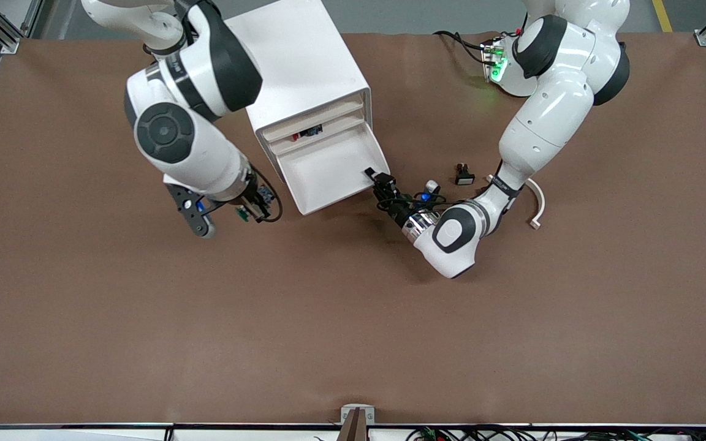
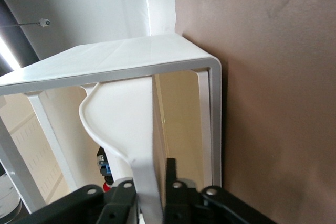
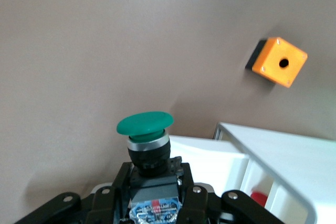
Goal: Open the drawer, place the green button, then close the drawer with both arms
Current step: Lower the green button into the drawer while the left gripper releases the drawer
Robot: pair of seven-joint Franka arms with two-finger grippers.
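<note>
The right gripper point(image 1: 254, 211) hangs over the table beside the cabinet point(image 1: 304, 67), toward the right arm's end, its fingers clamped on the green-capped button point(image 3: 145, 123). The drawer point(image 1: 328, 171) stands pulled out. At its corner toward the left arm's end, the left gripper point(image 1: 375, 179) pinches the front wall.

The drawer point(image 1: 328, 168), a shallow white tray, stands pulled out of its cabinet, open and bare inside; the green-capped button point(image 3: 145, 135) sits sideways between gripper fingers
</note>
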